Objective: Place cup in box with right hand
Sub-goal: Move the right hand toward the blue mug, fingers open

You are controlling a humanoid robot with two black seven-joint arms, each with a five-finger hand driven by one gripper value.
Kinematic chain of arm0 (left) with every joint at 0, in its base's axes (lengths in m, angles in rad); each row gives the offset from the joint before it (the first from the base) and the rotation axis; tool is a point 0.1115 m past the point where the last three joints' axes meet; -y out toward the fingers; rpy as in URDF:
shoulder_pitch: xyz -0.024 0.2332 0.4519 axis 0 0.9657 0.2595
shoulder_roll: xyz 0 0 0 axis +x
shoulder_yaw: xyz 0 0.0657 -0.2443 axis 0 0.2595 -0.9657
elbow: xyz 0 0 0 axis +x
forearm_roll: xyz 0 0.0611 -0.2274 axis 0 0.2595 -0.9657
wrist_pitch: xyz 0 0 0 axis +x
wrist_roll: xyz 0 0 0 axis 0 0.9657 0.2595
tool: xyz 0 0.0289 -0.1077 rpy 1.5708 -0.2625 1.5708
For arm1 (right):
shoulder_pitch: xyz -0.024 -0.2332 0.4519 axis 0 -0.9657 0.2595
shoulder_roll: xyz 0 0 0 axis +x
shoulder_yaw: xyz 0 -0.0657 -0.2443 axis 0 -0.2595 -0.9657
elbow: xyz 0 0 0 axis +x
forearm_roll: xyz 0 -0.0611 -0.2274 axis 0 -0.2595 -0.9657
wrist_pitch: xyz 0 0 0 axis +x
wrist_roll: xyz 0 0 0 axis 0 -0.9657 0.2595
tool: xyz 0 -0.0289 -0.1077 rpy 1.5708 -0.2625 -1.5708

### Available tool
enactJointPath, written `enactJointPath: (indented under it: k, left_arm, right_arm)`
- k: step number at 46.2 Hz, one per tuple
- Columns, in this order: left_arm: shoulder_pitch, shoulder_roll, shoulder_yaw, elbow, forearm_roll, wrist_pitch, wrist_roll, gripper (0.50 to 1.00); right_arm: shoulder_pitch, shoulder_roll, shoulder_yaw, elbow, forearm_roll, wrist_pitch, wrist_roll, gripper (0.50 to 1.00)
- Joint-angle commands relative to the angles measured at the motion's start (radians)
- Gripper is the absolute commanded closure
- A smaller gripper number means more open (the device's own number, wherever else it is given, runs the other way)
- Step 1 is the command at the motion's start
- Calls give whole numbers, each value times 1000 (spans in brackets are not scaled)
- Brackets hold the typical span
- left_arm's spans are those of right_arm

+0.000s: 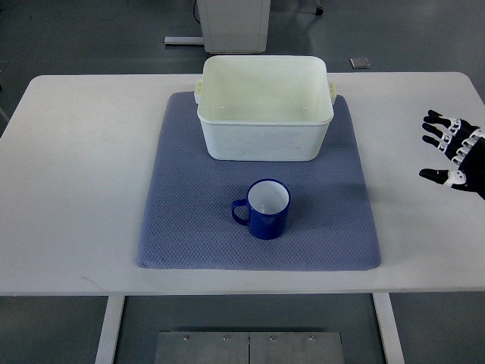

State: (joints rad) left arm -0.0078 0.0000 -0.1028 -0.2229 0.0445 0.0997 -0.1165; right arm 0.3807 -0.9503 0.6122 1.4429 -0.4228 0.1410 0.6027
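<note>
A blue enamel cup (265, 209) with a white inside stands upright on the blue mat (189, 220), its handle pointing left. Behind it on the mat sits a cream plastic box (265, 133), open-topped and with nothing in it. My right hand (449, 152), black with white joints, hovers over the table at the right edge, well to the right of the cup. Its fingers are spread and hold nothing. My left arm does not show.
The mat lies on a white table (76, 167). Past the far edge stands a white cabinet base (231, 26) on the grey floor. A small grey plate (360, 63) lies on the floor at back right.
</note>
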Motion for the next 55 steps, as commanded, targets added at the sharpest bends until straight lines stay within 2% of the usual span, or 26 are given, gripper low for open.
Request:
enactJointPath:
  k: [1, 15, 34, 44, 55]
  left_arm:
    - [0, 0, -1, 0, 0, 0, 0, 500]
    - [0, 0, 0, 0, 0, 0, 0, 500]
    - [0, 0, 0, 0, 0, 0, 0, 500]
    - [0, 0, 0, -1, 0, 0, 0, 500]
    - [0, 0, 0, 0, 0, 0, 0, 500]
  right_arm:
    - [-9, 7, -2, 14, -51, 0, 8, 500]
    - [-3, 48, -52, 17, -109, -29, 3, 500]
    - [138, 169, -295, 16, -146, -253, -18, 500]
    - [152, 211, -299, 14, -145, -265, -54, 500]
    - [152, 234, -321, 14, -145, -276, -60, 500]
